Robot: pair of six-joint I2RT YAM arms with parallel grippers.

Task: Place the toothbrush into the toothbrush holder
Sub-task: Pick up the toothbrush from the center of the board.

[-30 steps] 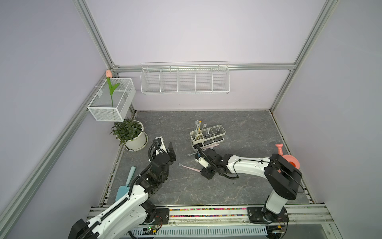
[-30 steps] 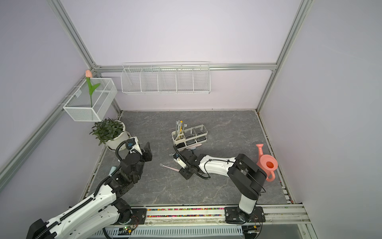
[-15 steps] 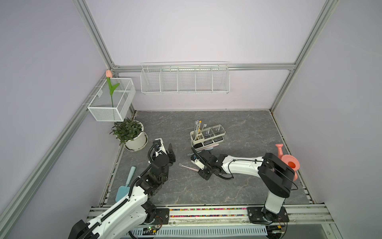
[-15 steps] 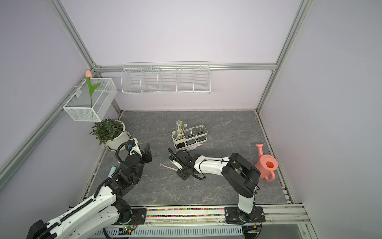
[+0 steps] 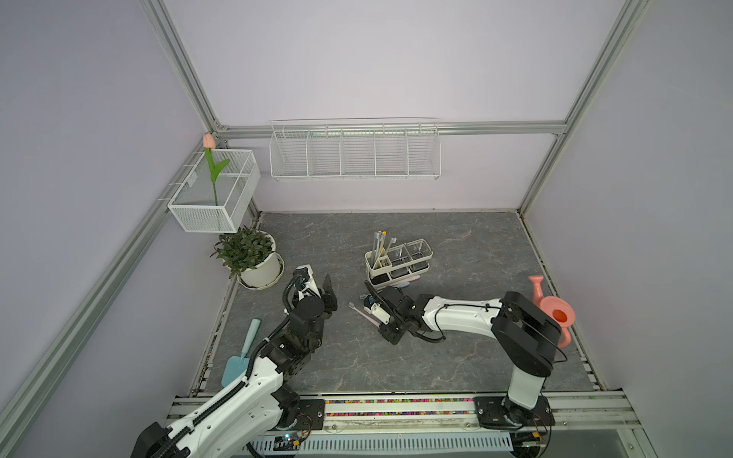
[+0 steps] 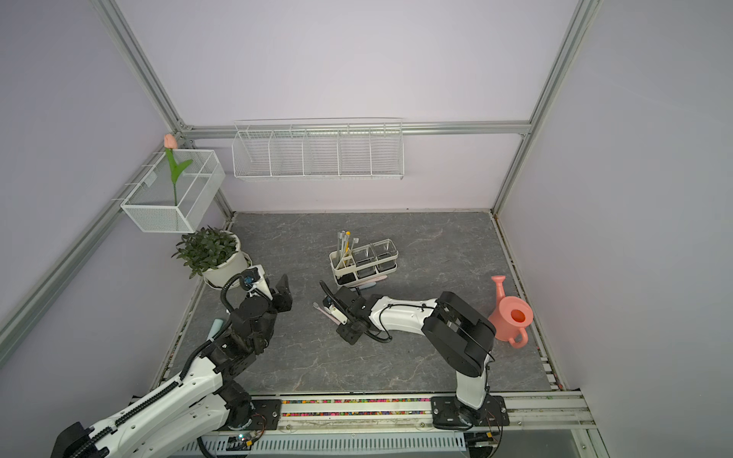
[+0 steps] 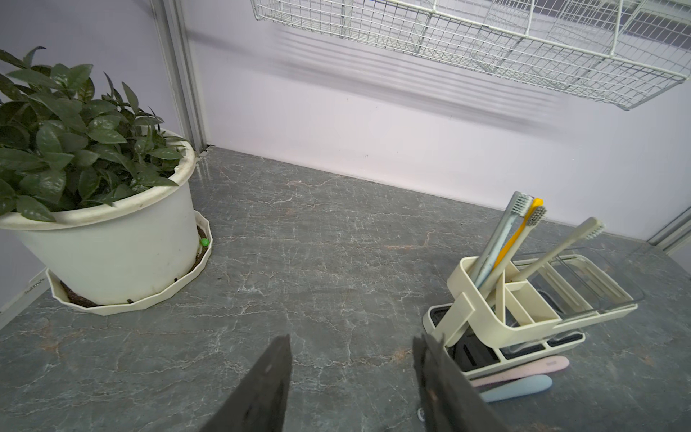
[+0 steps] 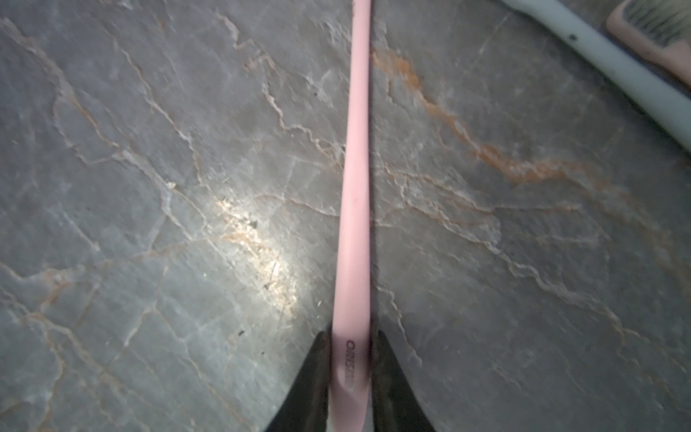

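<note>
The pink toothbrush (image 8: 353,187) ran straight out along the grey desk (image 8: 149,187). Its printed handle end was pinched between the two dark fingers (image 8: 318,366) of the right pincer (image 8: 351,340), which was clenched on it from both sides. The wrist view was blurred, so I could not tell whether the brush rested on the stone or sat just clear of it. In both top views the toothbrush (image 5: 361,313) (image 6: 326,313) was near the desk's middle, on the robot's side of the toothbrush holder (image 5: 398,261) (image 6: 363,263) and apart from it, with its bristle head towards the left arm.

The holder (image 7: 486,310) stood upright. Four brushes (image 7: 497,239) leaned in its white compartment, with the two clear cups (image 7: 583,276) alongside. A second pink brush (image 7: 523,370) and a pale blue one (image 7: 519,389) lay flat against its base.

My left pincer (image 7: 353,374) was released, jaws well apart and gripping nothing. It hung above the desk between the holder and the potted plant (image 5: 248,253). A salmon watering can (image 5: 553,313) stood by the right edge, and a blue trowel (image 5: 242,353) lay by the left edge.
</note>
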